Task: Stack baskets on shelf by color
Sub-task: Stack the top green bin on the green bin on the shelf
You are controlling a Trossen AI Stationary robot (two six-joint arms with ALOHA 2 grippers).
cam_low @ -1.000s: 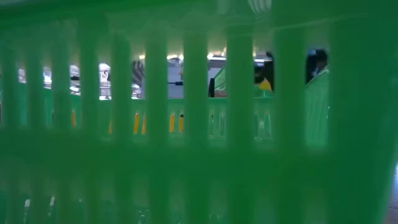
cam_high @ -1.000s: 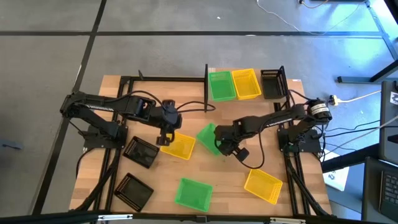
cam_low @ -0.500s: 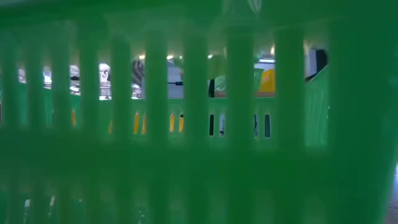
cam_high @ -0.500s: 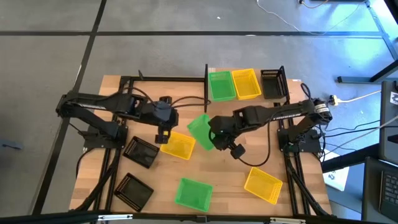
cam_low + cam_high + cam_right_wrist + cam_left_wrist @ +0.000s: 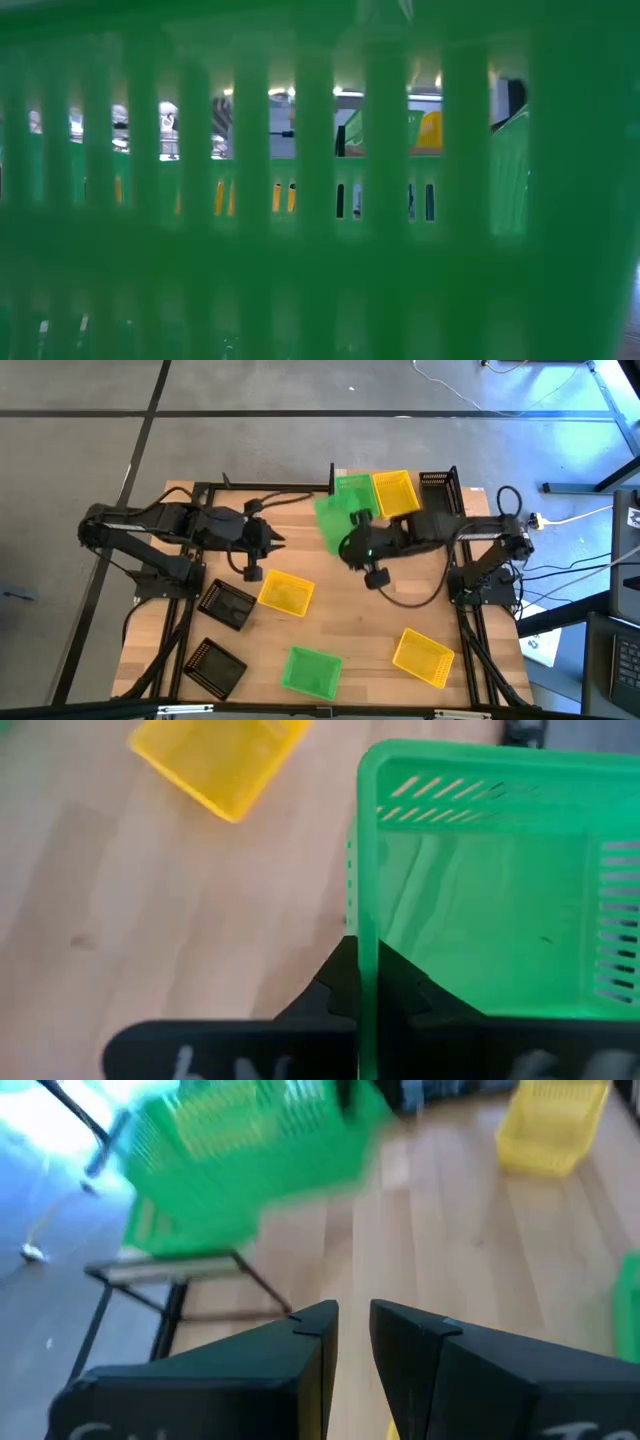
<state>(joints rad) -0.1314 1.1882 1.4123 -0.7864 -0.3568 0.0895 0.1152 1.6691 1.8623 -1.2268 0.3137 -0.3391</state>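
Right gripper (image 5: 352, 546) clamps a green basket (image 5: 332, 520) by its wall, tilted, just beside the shelf (image 5: 470, 495). Left gripper (image 5: 272, 541), jaws slightly apart, holds nothing.

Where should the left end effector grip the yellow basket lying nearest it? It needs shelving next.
Probably on a long rim wall of the yellow basket, coming straight down: it sits upright, open side up, with its thin walls clear. The left end effector is empty.

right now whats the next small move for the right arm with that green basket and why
Probably carry it a little farther over the shelf and lower it. The right gripper is clamped on the rim of the tilted green basket, just short of the green basket already on the shelf. The left gripper waits empty.
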